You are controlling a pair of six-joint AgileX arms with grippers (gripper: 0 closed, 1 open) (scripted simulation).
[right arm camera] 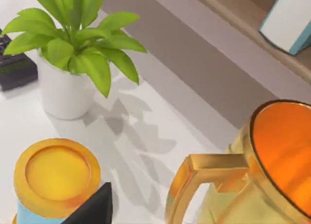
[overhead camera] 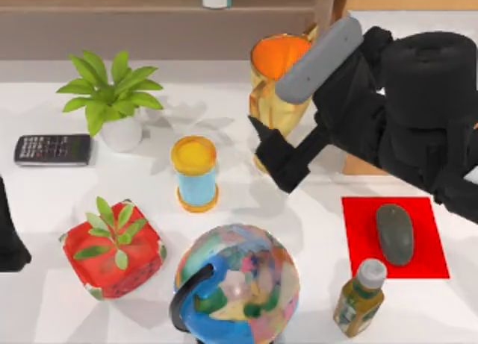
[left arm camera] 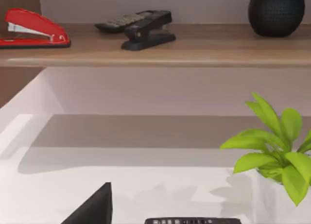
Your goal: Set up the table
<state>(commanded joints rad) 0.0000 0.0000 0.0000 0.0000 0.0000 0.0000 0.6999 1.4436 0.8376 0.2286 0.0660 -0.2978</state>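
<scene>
- Our right gripper [overhead camera: 270, 151] hangs over the middle of the table [overhead camera: 314, 232], its arm reaching in from the right side; we cannot tell whether it is spread or pressed together.
- Just behind that gripper, toward the back of the table, stands a golden mug [overhead camera: 280, 83] with an orange-coloured inside; in the right wrist view the mug [right arm camera: 262, 170] shows its handle turned toward the camera.
- To the gripper's left, near it, stands a yellow-topped container with a light-blue body [overhead camera: 195, 172], upright.
- Farther left and back of the gripper is a green plant in a white pot [overhead camera: 112, 98], and beyond it, near the table's left edge, lies a black calculator [overhead camera: 52, 149].
- In front of the gripper, toward the near edge, stands a colourful globe [overhead camera: 239, 284]; to the globe's left sits a red pot with a small plant [overhead camera: 112, 251].
- To the gripper's right and nearer the front lies a red mat [overhead camera: 358, 232] with a grey mouse [overhead camera: 394, 233] on it; a small bottle [overhead camera: 360, 298] stands at the mat's front edge.
- Our left gripper [overhead camera: 9, 239] is parked at the table's left edge; we cannot tell its state.
- The left wrist view shows a shelf [left arm camera: 194, 51] bearing a red stapler [left arm camera: 34, 28], a black stapler [left arm camera: 146, 32] and a dark round speaker [left arm camera: 276, 11].
</scene>
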